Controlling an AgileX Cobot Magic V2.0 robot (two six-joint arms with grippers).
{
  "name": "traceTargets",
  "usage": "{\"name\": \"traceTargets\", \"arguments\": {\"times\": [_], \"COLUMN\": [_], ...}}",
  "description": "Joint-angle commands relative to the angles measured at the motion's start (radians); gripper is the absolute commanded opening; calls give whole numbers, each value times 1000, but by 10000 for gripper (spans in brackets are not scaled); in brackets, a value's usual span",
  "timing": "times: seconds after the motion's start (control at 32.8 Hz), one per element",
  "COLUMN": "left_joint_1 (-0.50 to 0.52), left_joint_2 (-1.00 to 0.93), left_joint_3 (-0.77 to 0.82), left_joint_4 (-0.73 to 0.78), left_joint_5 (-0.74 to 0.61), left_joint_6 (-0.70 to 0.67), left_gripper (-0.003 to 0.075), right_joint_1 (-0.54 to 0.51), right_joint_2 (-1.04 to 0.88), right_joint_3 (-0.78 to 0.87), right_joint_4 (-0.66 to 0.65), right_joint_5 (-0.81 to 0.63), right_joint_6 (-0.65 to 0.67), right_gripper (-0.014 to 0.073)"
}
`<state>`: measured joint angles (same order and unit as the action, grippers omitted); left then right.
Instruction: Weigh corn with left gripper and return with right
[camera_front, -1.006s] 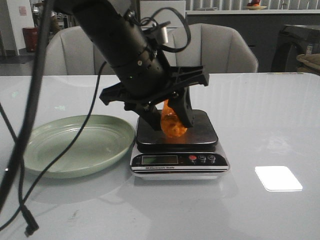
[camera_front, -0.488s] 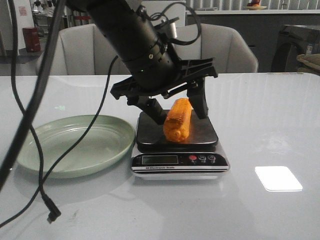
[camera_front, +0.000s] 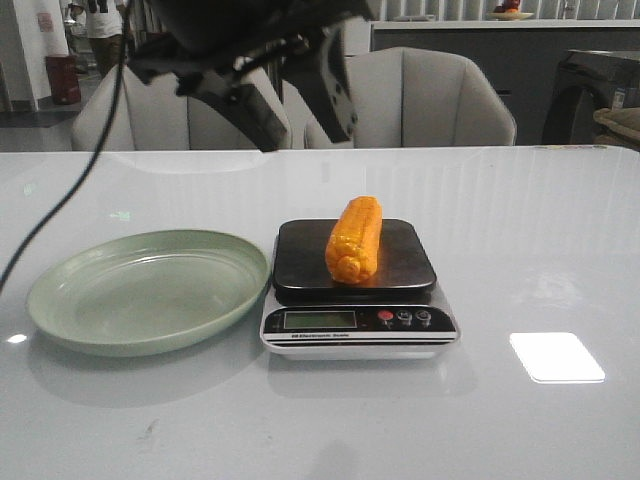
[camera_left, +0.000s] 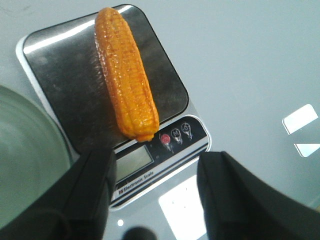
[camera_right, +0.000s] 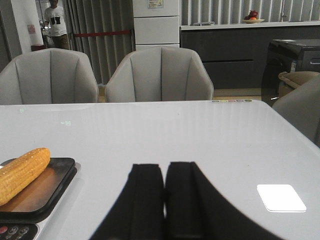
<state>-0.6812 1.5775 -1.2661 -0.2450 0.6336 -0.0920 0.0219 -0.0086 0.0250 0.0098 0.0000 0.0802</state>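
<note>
The corn (camera_front: 355, 240) lies alone on the dark platform of the scale (camera_front: 300, 265), its length running front to back. My left gripper (camera_front: 300, 110) hangs open high above the front side of the scale, holding nothing. From the left wrist, the corn (camera_left: 127, 95) is well ahead of the spread left gripper (camera_left: 157, 160), with the scale's display (camera_left: 134, 161) between the fingers. My right gripper (camera_right: 165, 167) is shut and empty, high over the table to the right of the scale (camera_right: 47, 187). The corn (camera_right: 22, 172) shows at that view's edge. The right gripper is out of the front view.
A pale green plate (camera_front: 60, 325) sits just left of the scale, its rim almost touching it. Grey chairs (camera_front: 440, 95) stand behind the table's far edge. A bright light reflection (camera_front: 556, 357) lies on the table right of the scale.
The left gripper has let go of the corn, opened and risen up and back from the scale. The corn now rests flat on the platform.
</note>
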Motion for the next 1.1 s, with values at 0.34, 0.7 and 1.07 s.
{"name": "traceTargets", "arguments": {"times": [0.34, 0.7, 1.07], "left_joint_1": [-4, -4, -4], "left_joint_2": [-556, -1055, -1460], "left_joint_3": [294, 547, 772], "left_joint_4": [176, 279, 278], "left_joint_5": [-36, -32, -14], "left_joint_6": [2, 2, 2], "left_gripper": [407, 407, 266], "right_joint_1": [-4, -4, -4], "right_joint_2": [-20, -20, -20], "right_joint_3": [12, 12, 12], "right_joint_4": [-10, -10, -10], "right_joint_5": [-81, -81, -81], "right_joint_6": [-1, -1, -1], "right_gripper": [165, 165, 165]}}
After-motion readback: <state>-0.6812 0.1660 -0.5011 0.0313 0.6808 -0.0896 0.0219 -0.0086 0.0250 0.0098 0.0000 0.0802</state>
